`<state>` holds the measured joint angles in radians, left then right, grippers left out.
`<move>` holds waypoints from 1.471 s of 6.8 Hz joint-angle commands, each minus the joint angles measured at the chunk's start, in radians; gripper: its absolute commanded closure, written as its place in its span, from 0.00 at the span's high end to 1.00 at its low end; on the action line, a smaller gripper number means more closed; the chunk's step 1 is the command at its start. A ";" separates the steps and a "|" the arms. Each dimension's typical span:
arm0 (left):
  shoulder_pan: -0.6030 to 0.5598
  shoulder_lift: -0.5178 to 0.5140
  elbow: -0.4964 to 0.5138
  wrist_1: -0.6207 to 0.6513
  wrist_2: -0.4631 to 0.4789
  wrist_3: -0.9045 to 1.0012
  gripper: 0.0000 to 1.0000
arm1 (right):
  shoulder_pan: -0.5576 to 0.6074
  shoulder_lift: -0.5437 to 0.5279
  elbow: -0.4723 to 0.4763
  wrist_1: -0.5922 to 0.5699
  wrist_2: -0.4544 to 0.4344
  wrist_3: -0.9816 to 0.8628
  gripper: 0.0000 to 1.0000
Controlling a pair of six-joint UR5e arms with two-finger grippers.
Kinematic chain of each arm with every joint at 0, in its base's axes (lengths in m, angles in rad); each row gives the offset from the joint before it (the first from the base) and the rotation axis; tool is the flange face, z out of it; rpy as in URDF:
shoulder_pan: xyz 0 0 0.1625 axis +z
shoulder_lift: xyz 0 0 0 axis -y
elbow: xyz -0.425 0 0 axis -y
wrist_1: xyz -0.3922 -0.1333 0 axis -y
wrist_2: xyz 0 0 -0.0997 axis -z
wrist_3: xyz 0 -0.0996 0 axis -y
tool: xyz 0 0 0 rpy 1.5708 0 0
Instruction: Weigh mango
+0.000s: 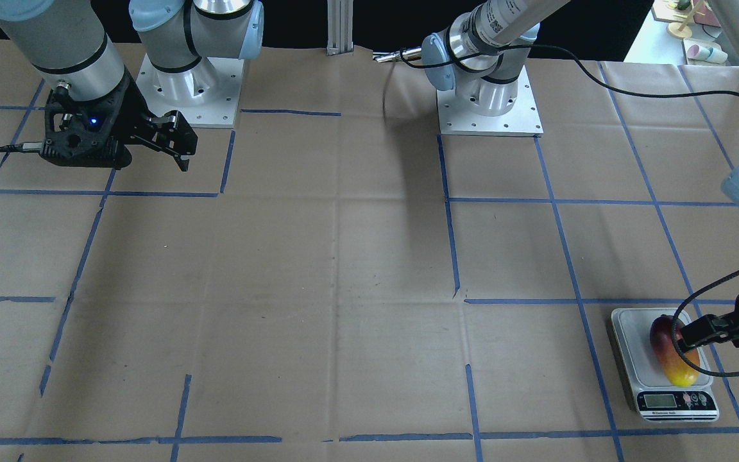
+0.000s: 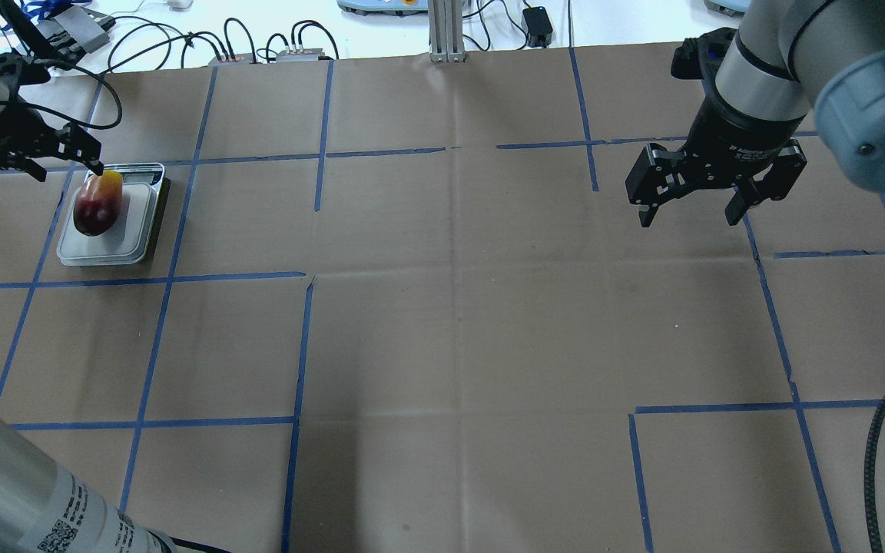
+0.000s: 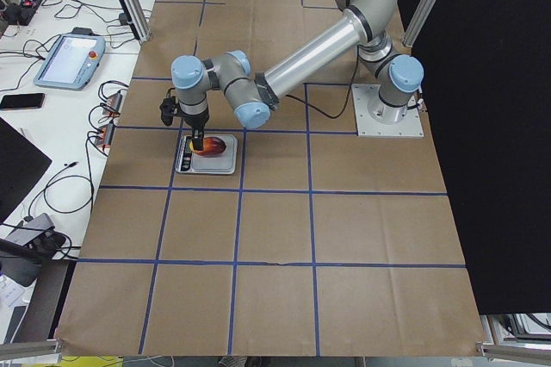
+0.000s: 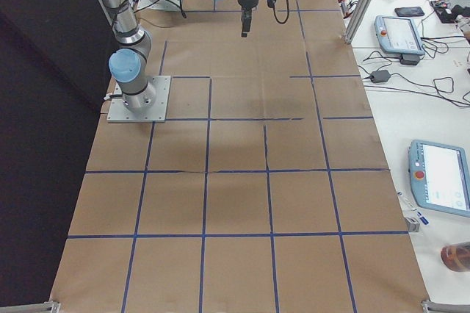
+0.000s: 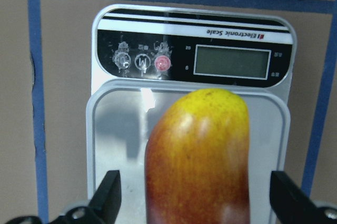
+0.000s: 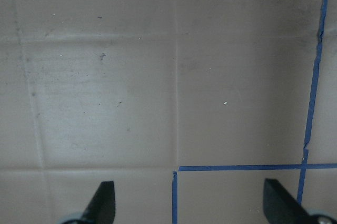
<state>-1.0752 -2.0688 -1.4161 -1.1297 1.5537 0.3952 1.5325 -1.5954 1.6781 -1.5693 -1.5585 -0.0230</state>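
Note:
The mango, dark red at one end and yellow at the other, lies lengthwise on the platform of a white digital kitchen scale. It also shows in the overhead view and in the left wrist view. My left gripper is open. Its fingers are above the mango, with a gap on each side. The scale's display looks blank. My right gripper is open and empty, hovering over bare table far from the scale.
The table is covered in brown paper with a blue tape grid. Both arm bases are bolted at the robot's edge. Cables and tablets lie beyond the table's far edge.

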 commanded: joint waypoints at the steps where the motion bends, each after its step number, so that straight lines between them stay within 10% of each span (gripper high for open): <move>1: -0.094 0.180 -0.050 -0.103 0.002 -0.151 1.00 | 0.000 0.000 0.000 0.000 0.000 0.000 1.00; 4: -0.318 0.327 -0.035 -0.442 -0.007 -0.358 1.00 | 0.000 -0.001 0.000 0.002 0.000 0.000 1.00; 10: -0.509 0.401 -0.066 -0.450 -0.001 -0.448 0.99 | 0.000 0.000 0.000 0.000 0.000 0.000 1.00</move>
<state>-1.5838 -1.6776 -1.4738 -1.5760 1.5517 -0.0720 1.5324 -1.5954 1.6782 -1.5693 -1.5585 -0.0230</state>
